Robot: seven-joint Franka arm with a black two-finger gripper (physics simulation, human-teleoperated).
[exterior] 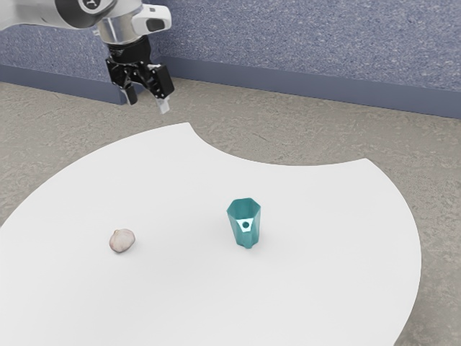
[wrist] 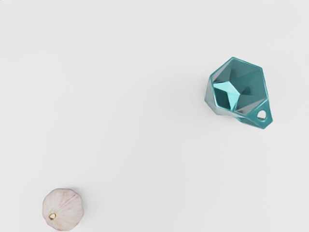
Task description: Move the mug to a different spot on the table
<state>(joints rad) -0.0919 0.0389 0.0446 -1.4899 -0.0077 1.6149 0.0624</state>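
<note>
The arm (exterior: 79, 11) entered from the exterior view's upper left and held the black pincer (exterior: 148, 103) high in the air, over the far edge of the white surface (exterior: 324, 245). Its two fingers (exterior: 163, 107) pointed downward and stood apart, with nothing between them. A teal mug (exterior: 244, 223) with angular, faceted walls stood upright near the middle of the surface, well apart from the pincer, and its handle faced the camera. A small pale, pinkish lump (exterior: 122, 240) lay toward the exterior view's left of the mug, not touching it. Behind the surface were a beige floor (exterior: 403, 137) and a blue-grey wall (exterior: 324, 36).
</note>
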